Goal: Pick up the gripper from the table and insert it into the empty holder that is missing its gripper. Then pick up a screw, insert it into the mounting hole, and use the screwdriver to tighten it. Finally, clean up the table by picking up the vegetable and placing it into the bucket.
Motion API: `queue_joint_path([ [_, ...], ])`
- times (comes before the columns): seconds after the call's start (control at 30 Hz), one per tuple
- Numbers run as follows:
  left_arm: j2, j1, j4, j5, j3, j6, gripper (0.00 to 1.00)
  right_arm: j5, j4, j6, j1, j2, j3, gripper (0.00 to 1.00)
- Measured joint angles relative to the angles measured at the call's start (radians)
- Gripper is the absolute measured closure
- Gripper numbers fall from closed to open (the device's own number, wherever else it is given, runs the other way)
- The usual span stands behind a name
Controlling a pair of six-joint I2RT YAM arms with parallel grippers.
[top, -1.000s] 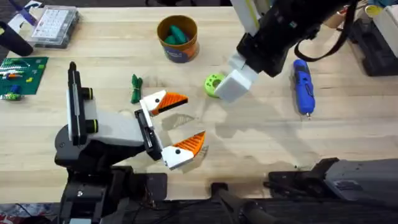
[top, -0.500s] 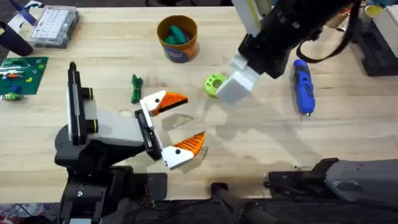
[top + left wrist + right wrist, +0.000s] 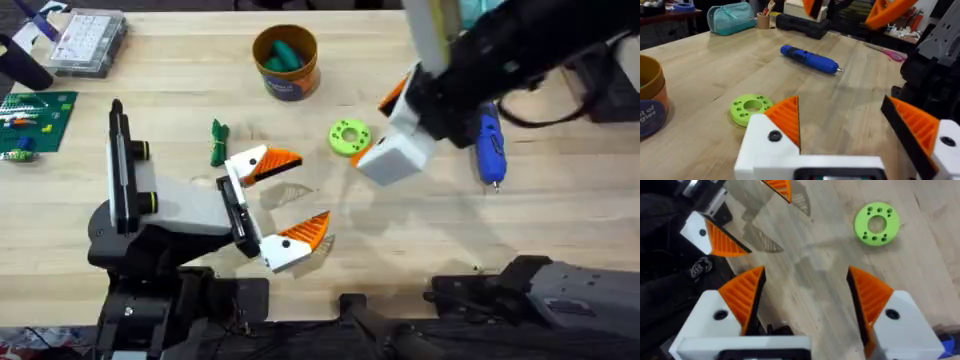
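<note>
Right gripper [image 3: 385, 130] beside screwdriver [image 3: 488, 140]

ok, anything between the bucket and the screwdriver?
In the overhead view, the right arm's gripper hangs over the stretch between bucket and screwdriver; the green ring lies just below that line.

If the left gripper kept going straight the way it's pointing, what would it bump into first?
Probably nothing close by. The left gripper is open and points across bare table. The green ring sits just off to one side, and the blue screwdriver lies farther on; depth is hard to judge.
</note>
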Motion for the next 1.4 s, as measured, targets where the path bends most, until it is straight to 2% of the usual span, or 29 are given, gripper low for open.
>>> queue_joint_path([
  [0.17,0.0,0.0,0.005,0.0,0.0,0.0,0.011,-0.015,0.08,0.003,0.0,-0.001,-0.083,0.025],
  [0.2,0.0,0.0,0.134,-0.001,0.0,0.0,0.011,-0.021,0.121,0.003,0.0,0.0,-0.137,0.025],
  [0.27,0.0,0.0,0.152,-0.001,0.0,0.0,0.011,-0.022,0.132,0.003,0.0,0.0,-0.137,0.025],
  [1.03,0.0,0.0,0.15,-0.001,0.0,0.0,0.011,-0.11,0.167,0.004,0.003,0.008,-0.137,0.025],
  [1.4,0.0,0.0,0.151,-0.001,0.0,0.0,0.011,-0.144,0.251,0.003,0.087,0.07,-0.137,0.025],
])
